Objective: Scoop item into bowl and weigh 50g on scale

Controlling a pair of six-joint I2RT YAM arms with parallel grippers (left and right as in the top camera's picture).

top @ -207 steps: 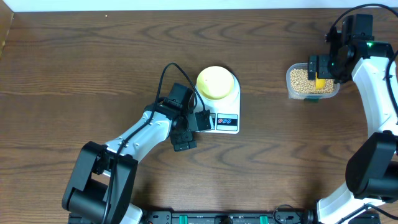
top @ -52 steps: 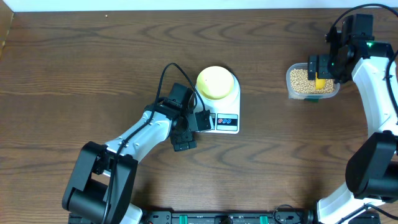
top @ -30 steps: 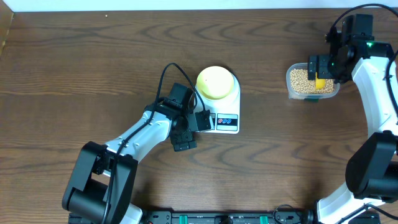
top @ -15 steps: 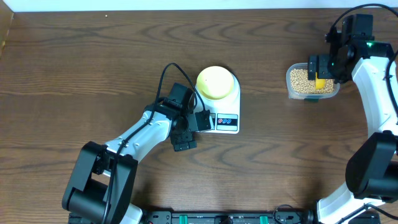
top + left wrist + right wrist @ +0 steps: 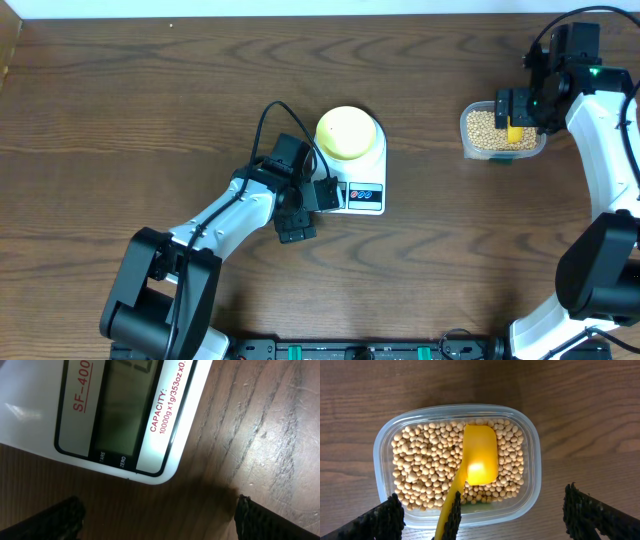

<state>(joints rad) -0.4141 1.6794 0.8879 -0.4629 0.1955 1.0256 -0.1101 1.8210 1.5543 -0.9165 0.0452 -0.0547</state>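
The pale yellow-green bowl [image 5: 347,132] stands on the white scale [image 5: 365,196]. My left gripper [image 5: 311,212] hovers open at the scale's front left corner. In the left wrist view the scale [image 5: 172,435] and its grey display [image 5: 120,405] fill the top, with only bare wood between the fingers [image 5: 60,517]. The item, tan soybeans [image 5: 420,470], fills a clear tub [image 5: 532,445]. A yellow scoop [image 5: 480,455] lies on them, a black textured strip along its handle. My right gripper [image 5: 490,520] is above the tub's far rim, open, and neither outer finger touches the handle.
The clear tub [image 5: 503,130] sits at the right of the wooden table [image 5: 150,90], well away from the scale. The left arm's cable [image 5: 268,115] arcs just left of the bowl. A white wall strip runs along the far edge.
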